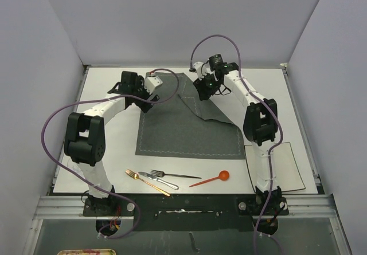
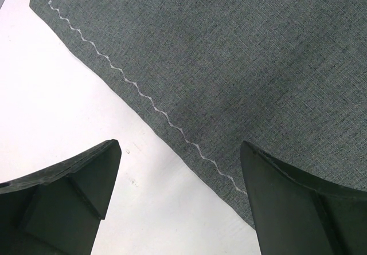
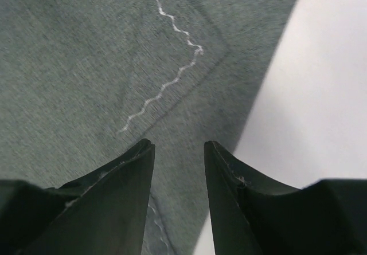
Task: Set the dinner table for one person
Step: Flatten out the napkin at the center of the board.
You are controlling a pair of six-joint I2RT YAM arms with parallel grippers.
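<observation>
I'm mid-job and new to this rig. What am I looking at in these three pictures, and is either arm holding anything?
Two robot arms stand at the near edge of the dinner table. The wide picture looks down from above; the others look out from each wrist, dark wedges being fingers. A grey placemat lies mid-table, far right corner folded over. Cutlery, including an orange spoon, lies near; a plate sits right. Left gripper and right gripper are open, holding nothing.

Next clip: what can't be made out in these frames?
- Plate: top view, left part behind the right arm.
- Whether the right gripper touches the placemat: top view, wrist covers the fingertips; right wrist view blurred.
</observation>
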